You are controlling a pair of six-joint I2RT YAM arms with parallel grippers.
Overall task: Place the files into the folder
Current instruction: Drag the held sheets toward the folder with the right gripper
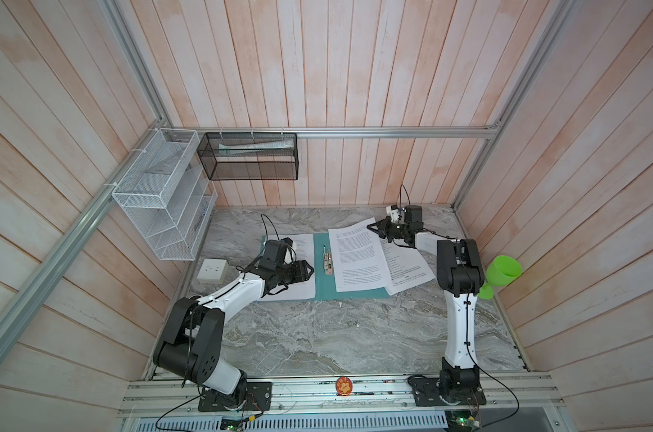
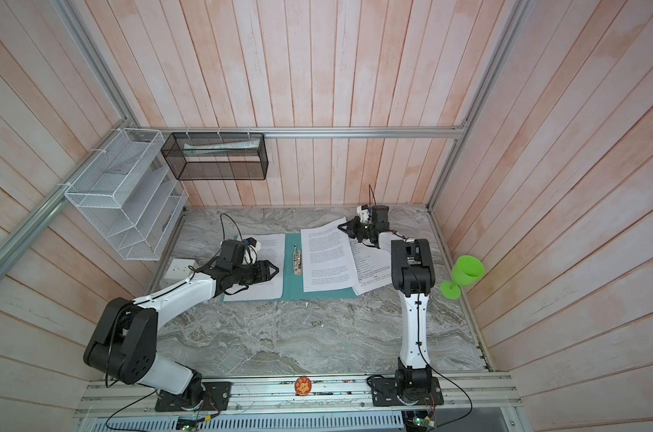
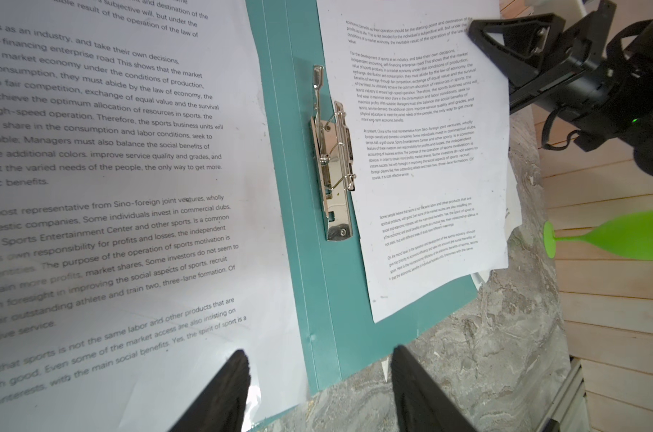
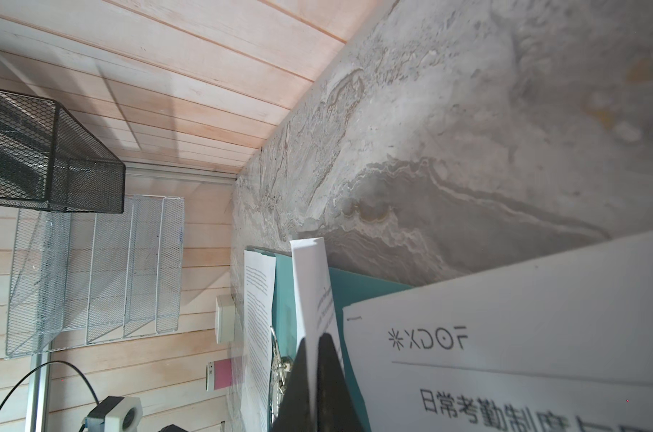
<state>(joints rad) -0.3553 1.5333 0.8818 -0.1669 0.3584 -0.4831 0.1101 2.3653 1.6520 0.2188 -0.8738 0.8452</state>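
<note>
right pincer point(image 1: 374, 227) clamped on sheet point(image 1: 356, 258) corner, centre-right of frame; left pincer point(image 1: 308, 271) apart. risk: sheet creased or snagged on clip point(image 1: 328, 260) if dragged; folder point(image 1: 321, 291) shifted.

Matt card folder point(image 3: 317, 284); shiny metal clip point(image 3: 334, 161); matt paper files point(image 3: 130, 168); smooth marbled tabletop point(image 3: 486, 355).

folder point(image 1: 319, 284): open flat on worktop point(image 1: 336, 336), toward the back
clip point(image 1: 327, 259): on folder spine, between two sheets
left sheet point(image 1: 302, 248): on left cover, left pincer point(image 1: 310, 271) over it
right sheet point(image 1: 355, 258): on right cover, far corner in right pincer point(image 1: 371, 226)
third sheet point(image 1: 407, 273): under right sheet, overhangs folder's right edge
socket block point(image 1: 212, 270): left of folder
goblet point(image 1: 502, 273): worktop's right edge
rack point(image 1: 160, 202): left wall
basket point(image 1: 250, 157): back wall
</note>
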